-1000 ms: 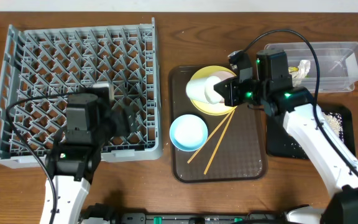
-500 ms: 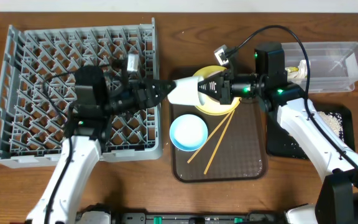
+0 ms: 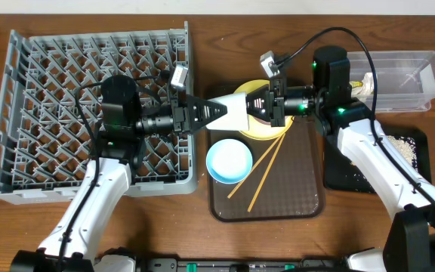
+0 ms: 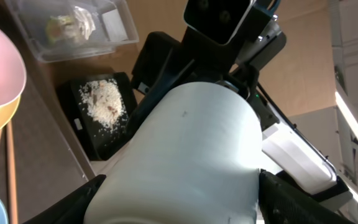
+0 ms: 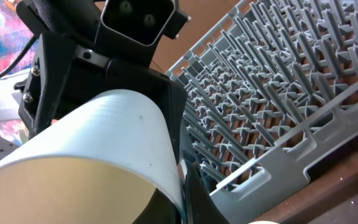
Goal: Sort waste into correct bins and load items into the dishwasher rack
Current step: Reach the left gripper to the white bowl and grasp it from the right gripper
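Handover: white bowl (image 3: 231, 111) hangs in the air between my two arms, clear of the counter (image 3: 202, 45).
Place: over the far left corner of the brown serving tray (image 3: 293, 189), just beside the right wall of the dishwasher rack (image 3: 89, 183); the yellow plate (image 3: 266, 132) lies below the right arm's end.
Axis: the bowl lies on its side, its long axis running across the counter from rack to tray, narrow base toward the rack, open mouth toward my right arm.
Right gripper (image 3: 257, 106): fingers (image 5: 194, 193) pinched tight on the bowl's rim; I judge this arm carries the weight.
Left gripper (image 3: 219, 113): reaching out from over the rack, fingers (image 4: 82, 202) spread wide, one on each side of the base; I cannot tell whether they touch the wall.
Nearer arm: both are at the bowl, but the left one stands on the rack side.
Next, in my judgement: the left fingers must pinch the base before the right ones let go, or the bowl could drop onto the tray's edge.
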Motion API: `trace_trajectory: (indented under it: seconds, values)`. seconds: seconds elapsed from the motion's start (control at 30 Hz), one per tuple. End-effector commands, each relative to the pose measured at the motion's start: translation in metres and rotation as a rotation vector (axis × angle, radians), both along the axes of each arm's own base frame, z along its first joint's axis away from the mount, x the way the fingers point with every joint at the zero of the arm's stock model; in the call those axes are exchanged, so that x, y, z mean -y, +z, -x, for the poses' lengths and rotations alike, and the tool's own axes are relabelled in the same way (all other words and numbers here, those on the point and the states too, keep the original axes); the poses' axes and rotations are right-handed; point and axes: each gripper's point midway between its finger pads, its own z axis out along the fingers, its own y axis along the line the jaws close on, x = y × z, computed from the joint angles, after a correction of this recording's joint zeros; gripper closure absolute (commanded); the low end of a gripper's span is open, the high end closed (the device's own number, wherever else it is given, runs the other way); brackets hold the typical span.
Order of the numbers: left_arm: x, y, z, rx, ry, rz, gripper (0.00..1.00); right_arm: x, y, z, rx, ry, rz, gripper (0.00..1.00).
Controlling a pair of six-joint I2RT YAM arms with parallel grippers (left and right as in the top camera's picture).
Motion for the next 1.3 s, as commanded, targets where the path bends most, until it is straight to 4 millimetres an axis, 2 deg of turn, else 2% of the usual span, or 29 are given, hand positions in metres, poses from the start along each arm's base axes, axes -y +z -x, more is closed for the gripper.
trace_trajectory:
  seconds: [0.0,0.17,0.37,1.1,1.17,1.27]
  values:
    - [0.013,0.009,0.010,-0.005,-0.063,0.021,0.26,-0.009,0.004,0.010,-0.006,0.047,-0.014,0.99]
    - [0.018,0.020,0.013,0.025,-0.079,0.042,0.26,-0.012,0.005,0.011,0.004,0.055,-0.016,0.99]
    - [0.020,0.020,0.013,0.028,-0.079,0.042,0.25,-0.021,0.006,0.016,0.018,0.070,-0.015,0.99]
    - [0.023,0.020,0.016,0.028,-0.089,0.042,0.25,-0.029,0.008,0.019,0.049,0.081,-0.019,0.99]
    - [0.023,0.020,0.016,0.028,-0.090,0.042,0.26,-0.029,0.008,0.018,0.050,0.074,-0.015,0.99]
    - [0.023,0.020,0.016,0.028,-0.090,0.042,0.35,-0.029,0.008,0.018,0.050,0.073,-0.015,0.99]
